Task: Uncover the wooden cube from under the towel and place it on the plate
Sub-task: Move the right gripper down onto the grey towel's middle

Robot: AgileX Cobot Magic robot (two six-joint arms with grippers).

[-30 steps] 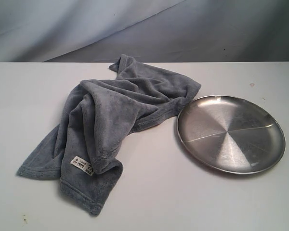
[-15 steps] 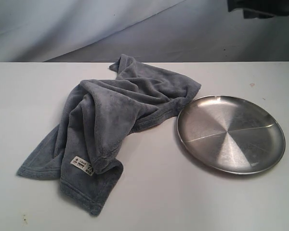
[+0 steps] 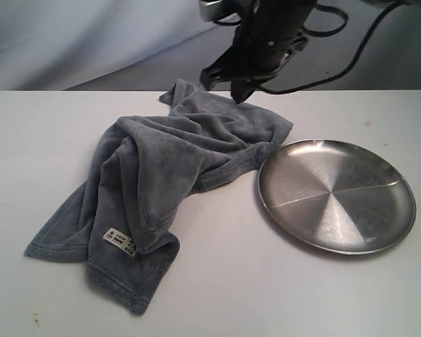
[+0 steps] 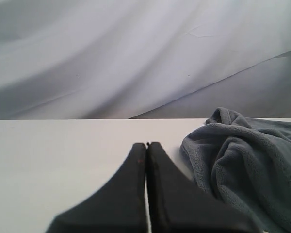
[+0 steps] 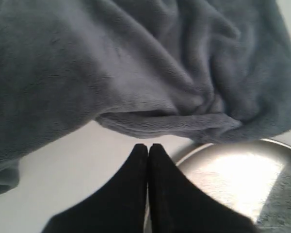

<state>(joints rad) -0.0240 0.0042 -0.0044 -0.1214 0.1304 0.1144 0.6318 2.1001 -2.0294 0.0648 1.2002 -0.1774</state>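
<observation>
The blue-grey towel (image 3: pixel 168 161) lies crumpled on the white table, its white label (image 3: pixel 119 241) near the front. The wooden cube is hidden; no part of it shows. The steel plate (image 3: pixel 337 193) sits to the right of the towel, its rim touching the towel's edge. My right gripper (image 3: pixel 235 93) hangs shut above the towel's far end; in the right wrist view its tips (image 5: pixel 148 145) are over bare table between the towel (image 5: pixel 136 73) and the plate (image 5: pixel 233 179). My left gripper (image 4: pixel 147 144) is shut, high over the table beside the towel (image 4: pixel 247 155).
A white table (image 3: pixel 266 281) carries everything. A pale draped backdrop (image 3: pixel 91 42) hangs behind the far edge. Black cables (image 3: pixel 337 42) trail from the right arm at the top of the exterior view.
The right arm has come into the exterior view from the top right and now hangs over the towel's far end. Towel and plate have not moved.
</observation>
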